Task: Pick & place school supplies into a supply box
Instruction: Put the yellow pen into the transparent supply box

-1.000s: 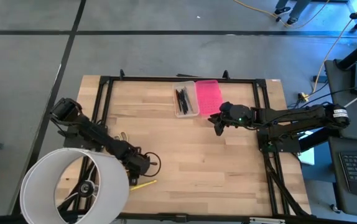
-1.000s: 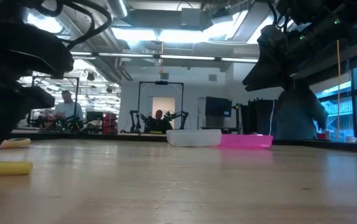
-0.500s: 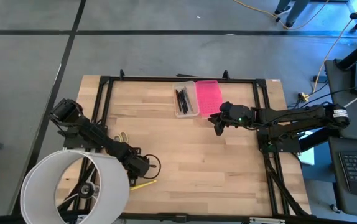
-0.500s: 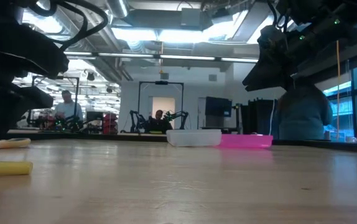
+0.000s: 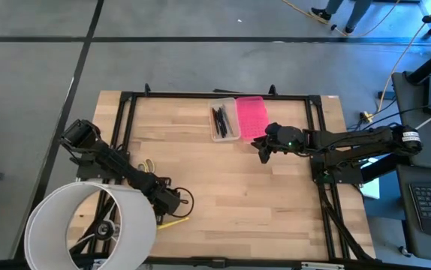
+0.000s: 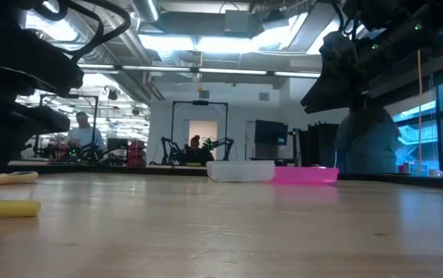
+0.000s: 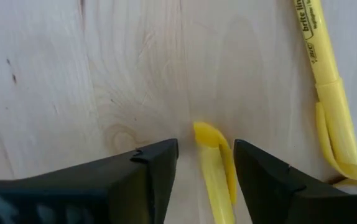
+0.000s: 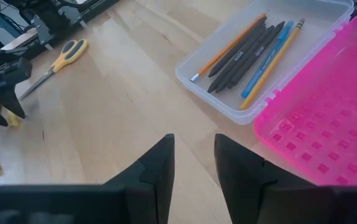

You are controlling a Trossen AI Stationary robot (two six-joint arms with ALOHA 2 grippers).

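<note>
My left gripper [image 7: 206, 155] points down at the table's near left, open. Its fingers stand on either side of a yellow marker [image 7: 214, 171] that lies flat on the wood. A second yellow marker [image 7: 328, 81] lies beside it and shows in the high view [image 5: 174, 222]. Yellow-handled scissors [image 5: 146, 164] lie farther back. The clear supply box [image 5: 223, 120] at the far middle holds pens and pencils [image 8: 253, 46]. Its pink lid [image 5: 251, 118] lies open beside it. My right gripper [image 5: 263, 156] hovers open near the lid, holding nothing. My left gripper comes at the marker's clip end [image 7: 211, 138] from above, its fingers lying across the marker. One finger [image 7: 253, 168] stands right beside the clip; whether it touches, I cannot tell. The marker lies flat on the table.
A big white hoop [image 5: 88, 225] stands over the table's near left corner, close to my left arm. A black frame [image 5: 125, 120] runs along the table's edges. Bare wood lies between the two grippers. People show in the room beyond.
My left gripper has stayed over the marker and has turned a little on the spot. My right arm has kept still.
</note>
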